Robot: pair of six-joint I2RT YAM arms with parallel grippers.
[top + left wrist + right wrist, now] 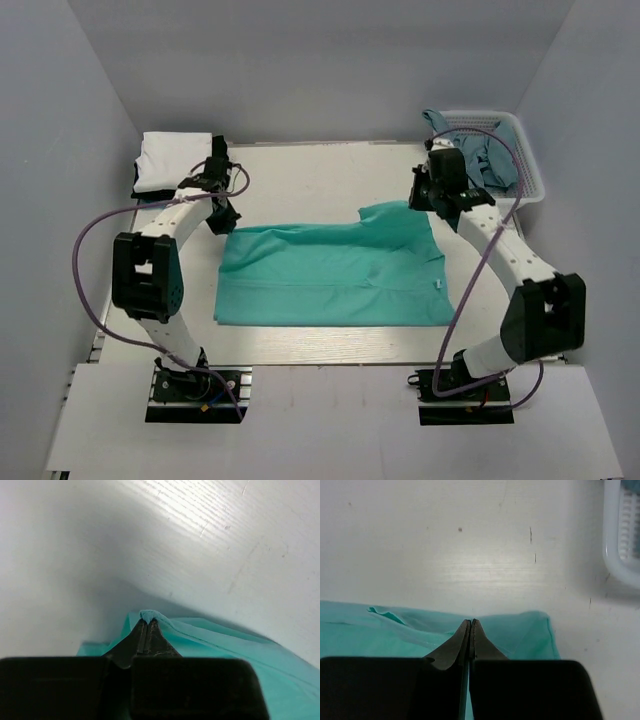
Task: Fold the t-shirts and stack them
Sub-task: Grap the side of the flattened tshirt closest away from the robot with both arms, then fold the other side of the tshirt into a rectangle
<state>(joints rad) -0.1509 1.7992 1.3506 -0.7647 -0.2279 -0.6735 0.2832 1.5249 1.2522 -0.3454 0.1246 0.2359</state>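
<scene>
Your left gripper (148, 626) and right gripper (471, 624) are both pinched shut on the far edge of the turquoise t-shirt (330, 280). The bites look shallow, so it could slip mid-fold.

Left arm (178, 212), right arm (508, 252): white tube links, chunky black joint housings. Purple cables (76, 262) looped off each, at 9 and 3 o'clock. Black base plates (195, 385) at 6 o'clock. Black tapered fingers (131, 642), blocky black body behind.

White basket (532, 178) on table (320, 185)
</scene>
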